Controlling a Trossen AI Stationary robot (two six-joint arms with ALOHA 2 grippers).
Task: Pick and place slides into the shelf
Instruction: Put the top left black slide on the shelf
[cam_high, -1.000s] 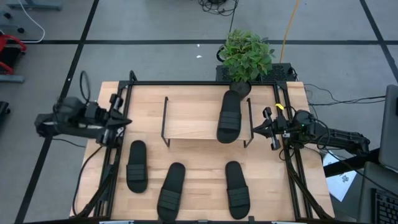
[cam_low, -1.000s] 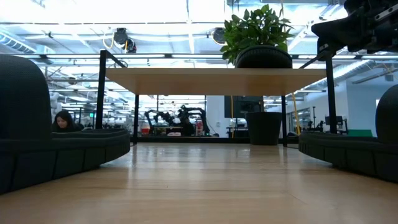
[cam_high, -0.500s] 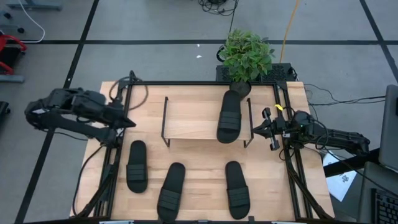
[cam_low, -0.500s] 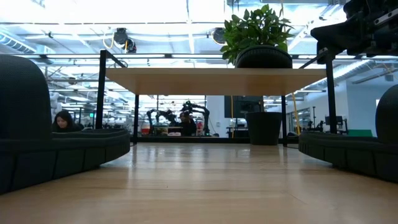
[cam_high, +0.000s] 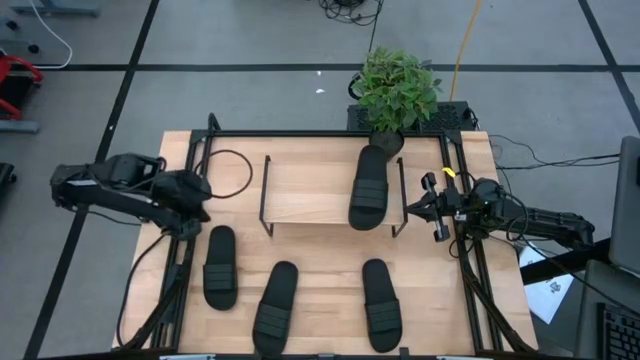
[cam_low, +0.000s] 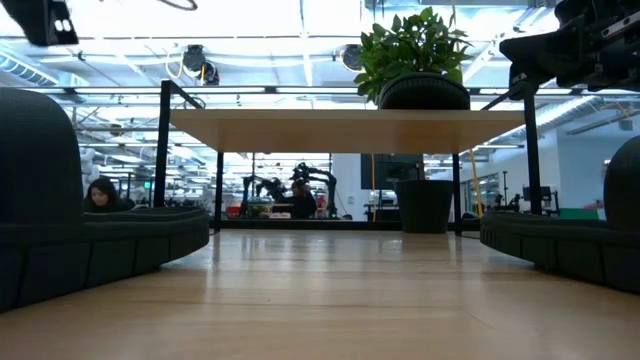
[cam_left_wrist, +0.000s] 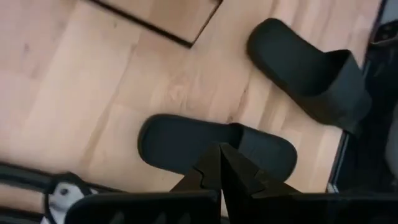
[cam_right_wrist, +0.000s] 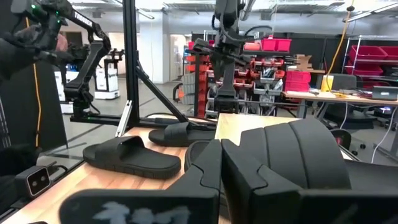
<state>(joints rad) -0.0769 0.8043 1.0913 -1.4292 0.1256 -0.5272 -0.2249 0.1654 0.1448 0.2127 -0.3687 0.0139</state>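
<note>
One black slide (cam_high: 370, 187) lies along the right half of the shelf (cam_high: 310, 190), a light board on a thin black wire frame. It shows from the side as the slide (cam_low: 423, 93) on top of the board. The three other slides (cam_high: 220, 265) (cam_high: 276, 308) (cam_high: 382, 303) rest sole-down on the table in front of the shelf. My left gripper (cam_high: 197, 212) is shut and tipped downward above the table's left side, just beyond the far end of the leftmost slide (cam_left_wrist: 211, 144). My right gripper (cam_high: 413, 207) is shut beside the shelf's right end, level with the shelved slide (cam_right_wrist: 305, 155).
A potted plant (cam_high: 397, 88) stands at the table's far edge behind the shelf. Black rails (cam_high: 470, 270) run along the table's left and right sides. A loop of the left arm's cable (cam_high: 228, 175) hangs over the far-left corner. Bare wood (cam_high: 320, 270) lies between the slides.
My left arm has come down over the table's left edge and tipped its gripper from level to pointing down, above the leftmost slide; its cable loop has swung out toward the shelf. The slides and the right arm have stayed still.
</note>
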